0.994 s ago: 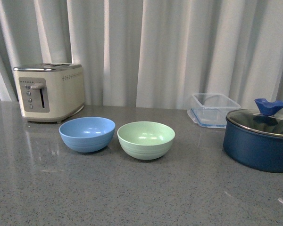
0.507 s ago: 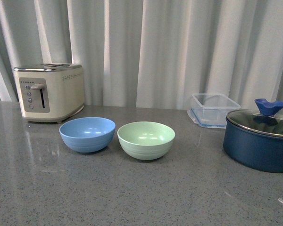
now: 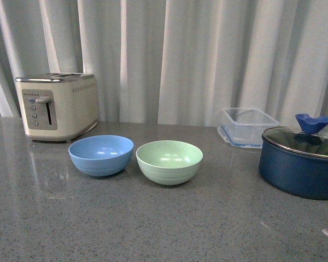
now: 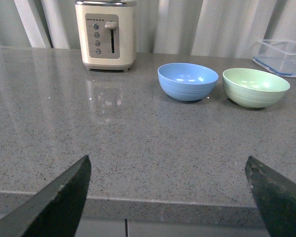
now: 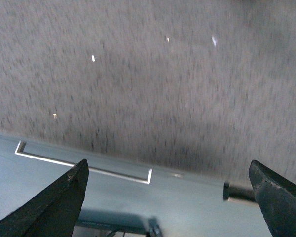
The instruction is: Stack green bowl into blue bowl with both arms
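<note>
The green bowl (image 3: pixel 169 162) sits upright near the middle of the grey surface (image 3: pixel 153 229), just beside the blue bowl (image 3: pixel 100 155) on its left; they are not stacked. The left hand (image 4: pixel 166 158) hangs at the front edge, spread wide and empty. The right hand (image 5: pixel 167 163), also released, hovers over that edge in a blurred view.

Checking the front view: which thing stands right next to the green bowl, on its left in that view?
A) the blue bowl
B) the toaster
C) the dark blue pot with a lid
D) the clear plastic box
A: the blue bowl stands upright close beside the green bowl on the counter, while the toaster is further back and to the left.
</note>
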Robot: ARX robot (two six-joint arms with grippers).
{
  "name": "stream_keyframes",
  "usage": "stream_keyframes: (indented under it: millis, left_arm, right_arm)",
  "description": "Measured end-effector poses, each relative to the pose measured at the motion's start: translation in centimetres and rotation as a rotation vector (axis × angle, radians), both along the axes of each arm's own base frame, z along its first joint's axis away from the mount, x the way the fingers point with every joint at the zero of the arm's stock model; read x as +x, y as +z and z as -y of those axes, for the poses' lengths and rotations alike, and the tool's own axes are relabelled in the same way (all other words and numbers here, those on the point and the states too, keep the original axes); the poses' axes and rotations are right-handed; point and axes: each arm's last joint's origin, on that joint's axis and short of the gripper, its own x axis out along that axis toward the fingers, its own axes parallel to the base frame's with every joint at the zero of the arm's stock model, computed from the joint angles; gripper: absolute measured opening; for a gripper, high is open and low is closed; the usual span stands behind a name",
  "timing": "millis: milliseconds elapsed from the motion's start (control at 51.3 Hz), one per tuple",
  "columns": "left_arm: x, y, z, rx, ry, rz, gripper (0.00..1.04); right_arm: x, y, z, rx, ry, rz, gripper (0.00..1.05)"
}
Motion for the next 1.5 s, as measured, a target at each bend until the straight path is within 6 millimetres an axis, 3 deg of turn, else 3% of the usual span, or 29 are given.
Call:
stream_keyframes:
  millis: [78, 273, 351, 468, 526, 682, 1014, 1170, 1306, 1501]
  left_arm:
    - [0.0, 0.0, 0.0, 0.0, 0.0, 0.0, 0.97]
    - [0.0, 0.0, 0.0, 0.0, 0.0, 0.0, 0.98]
    - [0.0, 0.0, 0.0, 0.0, 0.0, 0.0, 0.98]
    - [0.0, 0.0, 0.0, 0.0, 0.0, 0.0, 0.98]
    - [0.0, 0.0, 0.0, 0.0, 0.0, 0.0, 0.98]
    - [0.0, 0.0, 0.0, 0.0, 0.0, 0.0, 0.98]
    - [0.0, 0.0, 0.0, 0.0, 0.0, 0.0, 0.98]
    - [0.0, 0.0, 0.0, 0.0, 0.0, 0.0, 0.98]
    - [0.0, 0.0, 0.0, 0.0, 0.0, 0.0, 0.98]
    - [0.0, 0.0, 0.0, 0.0, 0.0, 0.0, 0.98]
  right_arm:
    - [4.1, 3.1, -1.7, -0.03, 0.045, 0.005, 0.95]
    - [10.3, 7.3, -6.3, -0.052, 0.119, 0.031, 0.95]
    - [12.0, 7.2, -8.4, -0.052, 0.148, 0.009, 0.95]
    - [14.4, 5.4, -11.2, -0.032, 0.189, -0.067, 0.95]
    - [15.2, 4.9, -11.6, -0.013, 0.182, -0.091, 0.95]
    - [20.0, 4.3, -11.9, 0.054, 0.09, -0.144, 0.95]
    - [28.2, 6.6, -12.4, 0.198, -0.129, -0.187, 0.95]
    - [30.1, 7.2, -13.1, 0.205, -0.168, -0.161, 0.95]
    - [30.1, 7.1, -13.7, 0.204, -0.161, -0.142, 0.95]
    - [29.7, 4.6, -14.0, 0.182, -0.16, -0.19, 0.95]
